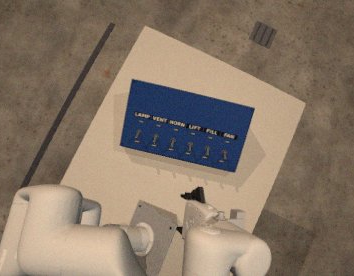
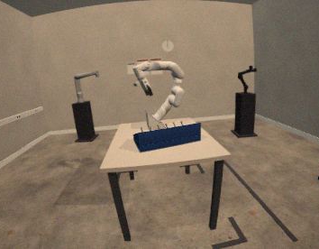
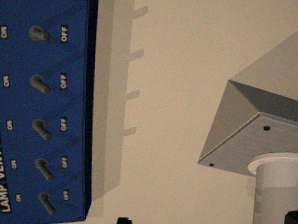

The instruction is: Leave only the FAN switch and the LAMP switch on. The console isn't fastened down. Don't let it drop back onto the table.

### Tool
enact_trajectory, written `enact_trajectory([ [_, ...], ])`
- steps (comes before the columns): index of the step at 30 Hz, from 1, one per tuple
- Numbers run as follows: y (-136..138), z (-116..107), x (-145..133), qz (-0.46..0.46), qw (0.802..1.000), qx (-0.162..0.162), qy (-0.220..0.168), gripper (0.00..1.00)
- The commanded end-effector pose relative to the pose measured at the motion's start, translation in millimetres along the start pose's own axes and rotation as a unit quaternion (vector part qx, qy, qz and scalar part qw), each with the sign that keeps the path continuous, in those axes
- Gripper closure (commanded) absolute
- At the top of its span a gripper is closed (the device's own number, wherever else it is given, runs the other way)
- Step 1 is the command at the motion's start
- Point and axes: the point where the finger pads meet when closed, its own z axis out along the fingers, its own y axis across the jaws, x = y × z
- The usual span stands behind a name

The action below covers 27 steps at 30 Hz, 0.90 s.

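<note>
- Your gripper (image 1: 192,194) has its jaws fully open, with nothing between them and touching nothing
- In the top view you see only its dark tips, at lower centre, poking out from the white arm (image 1: 220,240); they sit over bare table (image 1: 93,165) just below the console (image 1: 188,107)
- In the exterior view the gripper (image 2: 147,90) hangs high in the air, left of centre, well above the console (image 2: 167,136)
- The wrist view shows you just two dark tips at the bottom edge; the jaws themselves are out of frame
- The console lies at mid-frame in the top view, tilted, its right end lower
- Its six switches run left to right: LAMP (image 1: 137,136), VENT (image 1: 155,139), HORN (image 1: 172,143), LIFT (image 1: 189,147), FILL (image 1: 207,150), FAN (image 1: 223,155)
- In the wrist view the console (image 3: 75,60) fills the left edge; you see five levers, all leaning toward their OFF labels, with the LAMP switch (image 3: 47,204) lowest
- FAN is outside the wrist frame, and in the top view its position is too small to tell
- The grey base (image 3: 260,95) of the arm sits at right in the wrist view, apart from the console
</note>
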Motion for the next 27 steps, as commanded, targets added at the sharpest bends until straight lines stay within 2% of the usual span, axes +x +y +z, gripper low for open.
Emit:
enact_trajectory([
  [1, -58.2, 22.8, -24.2, -0.125, 0.990, 0.003, 0.064, 0.00],
  [3, -58.2, 22.8, -24.2, -0.141, 0.987, 0.003, 0.072, 0.00],
  [4, -79.7, 37.1, -36.2, -0.181, 0.980, 0.001, 0.083, 0.00],
  [6, -79.7, 37.1, -36.2, -0.202, 0.975, 0.001, 0.093, 0.00],
  [7, -99.3, 52.7, -48.7, -0.237, 0.966, -0.002, 0.102, 0.00],
  [9, -99.5, 52.8, -48.8, -0.262, 0.958, -0.002, 0.114, 0.00],
  [10, -117.0, 69.5, -61.7, -0.293, 0.948, -0.005, 0.121, 0.00],
  [12, -117.0, 69.5, -61.7, -0.321, 0.938, -0.005, 0.133, 0.00],
  [14, -117.0, 69.5, -61.7, -0.321, 0.938, -0.005, 0.133, 0.00],
  [15, -132.0, 86.5, -74.4, -0.377, 0.914, -0.008, 0.151, 0.00],
  [16, -132.0, 86.5, -74.4, -0.377, 0.914, -0.008, 0.151, 0.00],
  [17, -144.3, 103.4, -86.6, -0.410, 0.898, -0.011, 0.160, 0.00],
  [19, -144.3, 103.4, -86.6, -0.429, 0.888, -0.011, 0.168, 0.00],
  [20, -153.9, 119.5, -97.8, -0.458, 0.871, -0.013, 0.175, 0.00],
  [21, -153.9, 119.5, -97.8, -0.475, 0.861, -0.014, 0.182, 0.00],
  [22, -153.9, 119.5, -97.8, -0.476, 0.860, -0.014, 0.183, 0.00],
  [23, -161.2, 134.5, -107.9, -0.508, 0.840, -0.016, 0.191, 0.00],
  [25, -161.2, 134.5, -107.9, -0.518, 0.832, -0.016, 0.196, 0.00],
  [26, -166.3, 148.0, -116.7, -0.555, 0.806, -0.018, 0.207, 0.00],
  [27, -166.3, 148.0, -116.7, -0.555, 0.806, -0.018, 0.207, 0.00],
])
